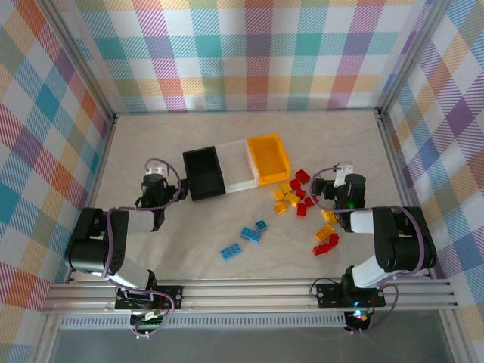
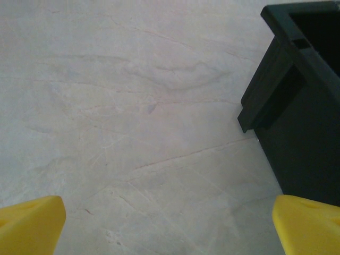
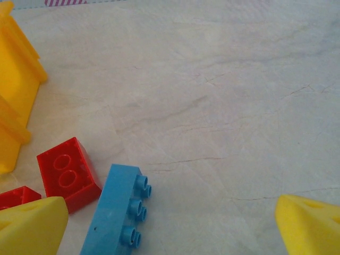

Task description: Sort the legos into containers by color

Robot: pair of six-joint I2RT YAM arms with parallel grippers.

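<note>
Left pincer [image 2: 169, 226] gapes beside black bin [image 2: 305, 111]; right pincer [image 3: 171, 226] gapes over legos [image 3: 113, 212].

One black container [image 1: 203, 174], one clear container [image 1: 236, 166], one yellow-orange container [image 1: 270, 159], four light blue legos [image 1: 249, 234], about seven red legos [image 1: 302, 175] and seven yellow legos [image 1: 291, 199], crowded, hard to count.

Smooth plastic legos [image 3: 114, 212] lie on a matt, faintly veined table [image 3: 223, 95].
</note>
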